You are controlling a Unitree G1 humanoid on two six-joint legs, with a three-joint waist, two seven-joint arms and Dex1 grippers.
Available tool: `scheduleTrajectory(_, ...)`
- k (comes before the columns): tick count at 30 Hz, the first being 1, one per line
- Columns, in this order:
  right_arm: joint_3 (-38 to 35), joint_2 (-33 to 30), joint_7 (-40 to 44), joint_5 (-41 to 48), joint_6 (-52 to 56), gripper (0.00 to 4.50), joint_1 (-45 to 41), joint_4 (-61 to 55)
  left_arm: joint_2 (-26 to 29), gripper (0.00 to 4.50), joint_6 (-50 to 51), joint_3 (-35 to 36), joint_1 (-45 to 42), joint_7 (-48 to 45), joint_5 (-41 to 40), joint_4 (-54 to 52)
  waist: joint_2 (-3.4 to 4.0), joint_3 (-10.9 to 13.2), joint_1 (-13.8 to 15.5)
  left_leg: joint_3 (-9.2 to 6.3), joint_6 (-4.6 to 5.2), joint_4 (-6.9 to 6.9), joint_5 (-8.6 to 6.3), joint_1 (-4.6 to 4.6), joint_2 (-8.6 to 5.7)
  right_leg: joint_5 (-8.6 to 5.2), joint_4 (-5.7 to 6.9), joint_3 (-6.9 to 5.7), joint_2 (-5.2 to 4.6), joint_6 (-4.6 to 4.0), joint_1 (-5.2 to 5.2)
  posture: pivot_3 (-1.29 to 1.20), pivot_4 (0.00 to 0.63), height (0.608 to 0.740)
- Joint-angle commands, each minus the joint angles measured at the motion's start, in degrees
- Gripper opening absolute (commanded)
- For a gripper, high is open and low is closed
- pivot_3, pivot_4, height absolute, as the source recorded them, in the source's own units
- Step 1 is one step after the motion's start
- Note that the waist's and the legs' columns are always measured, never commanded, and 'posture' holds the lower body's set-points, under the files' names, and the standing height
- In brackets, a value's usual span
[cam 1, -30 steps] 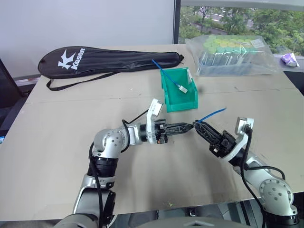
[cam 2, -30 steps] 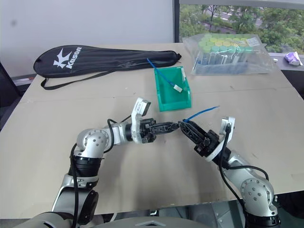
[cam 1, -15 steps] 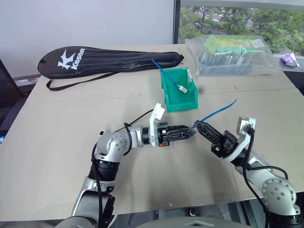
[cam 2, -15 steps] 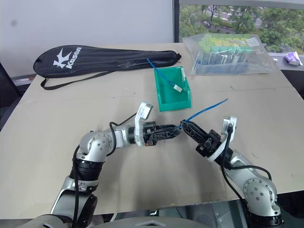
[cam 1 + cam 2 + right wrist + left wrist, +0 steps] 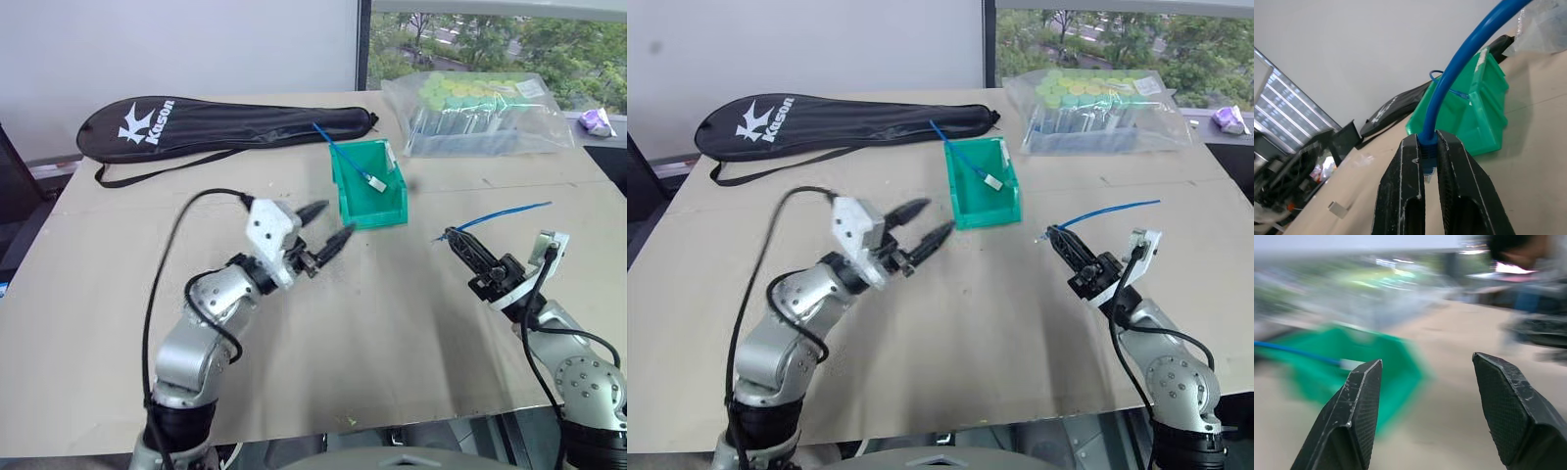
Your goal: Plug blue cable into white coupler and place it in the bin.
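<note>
Both hands are drawing apart from the point mid-surface where their tips were meeting a second ago: the left hand [image 5: 335, 219] is swinging up and away to its own side, now hovering just off the front corner of the bin [image 5: 372, 213], and the right hand [image 5: 451, 237] is pulling back toward its own side. In the same interval the left hand is going from clamped to spread, its two fingers standing well apart with nothing between them and nothing touching them. The right hand is staying clenched on the blue cable [image 5: 500, 212], pinching it just behind the plug, with the rest of the cable arcing free in the air behind it. No white coupler is showing on that plug in the right wrist view. A small pale block [image 5: 1338, 209] is lying loose on the surface [image 5: 411, 323] in that view; it may be the coupler, but that cannot be confirmed. My judgement is that the plugging step is not yet proven complete, and the coupler is probably needing to be found and gripped again. The other blue cable [image 5: 345, 157], with its own white block, is resting in the bin and forms no part of this step.
</note>
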Motion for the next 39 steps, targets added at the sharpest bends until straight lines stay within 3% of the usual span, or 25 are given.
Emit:
scheduleTrajectory(1,1.0,-0.4,2.0,-1.9,-0.9,0.0,-1.0,-0.8,-3.7,3.0,-3.4,5.3,10.8,9.4,6.9,-6.2,0.01,0.0,-0.2,0.02,0.0,-0.01,0.0,0.01,0.01,0.0,-0.02,0.02,-0.03,0.0,0.0,0.0,0.15,0.74)
scheduleTrajectory(5,3.2,-0.9,4.8,-3.3,-0.7,0.0,-2.1,-2.4,-8.2,3.0,-6.1,10.5,23.8,12.0,5.6,-3.4,-0.03,0.0,0.1,-0.04,0.01,-0.05,-0.01,-0.04,0.02,0.0,-0.07,-0.15,-0.4,0.0,-0.03,0.0,0.15,0.74)
scheduleTrajectory(13,6.2,-1.7,9.4,-7.9,-2.4,0.0,-2.0,-2.7,-6.8,3.0,-16.9,17.1,28.3,10.0,4.4,10.9,-0.08,0.0,0.2,-0.07,0.01,0.04,-0.01,-0.05,-0.03,-0.14,-0.14,-0.48,-0.48,-0.22,0.01,0.0,0.15,0.74)
scheduleTrajectory(27,6.5,-0.2,9.3,-6.2,-1.8,0.0,-1.5,-5.4,-2.5,3.0,-18.4,12.8,16.2,3.9,2.7,28.6,0.21,-0.2,0.4,-0.09,0.02,0.01,-0.01,-0.04,-0.05,-0.01,-0.11,-0.57,-0.49,-0.03,0.02,0.0,0.15,0.74)
scheduleTrajectory(30,6.8,-0.8,9.8,-6.2,-1.5,0.0,-1.0,-5.9,-2.1,2.2,-19.0,12.8,14.8,3.0,1.6,30.4,0.36,-0.3,0.4,-0.11,0.02,0.01,-0.01,0.06,-0.05,-0.03,0.02,-0.57,-0.55,-0.05,0.06,0.0,0.15,0.74)
scheduleTrajectory(34,7.4,-1.1,10.0,-7.3,-1.9,0.0,-1.3,-6.2,-1.8,0.32,-19.2,10.8,13.5,0.2,0.1,30.8,0.46,-0.3,0.4,-0.1,0.02,0.02,-0.01,0.13,-0.06,-0.12,0.08,-0.57,-0.58,-0.2,0.1,0.0,0.15,0.74)
scheduleTrajectory(39,11.3,-2.2,9.3,-14.2,-3.3,0.0,-4.3,-6.6,-1.8,0.37,-19.6,4.8,6.7,-6.2,-0.6,32.7,0.47,-0.3,0.8,-0.1,0.03,0.06,0.0,0.09,-0.13,-0.12,0.08,-0.69,-0.55,-0.2,0.13,0.0,0.15,0.74)
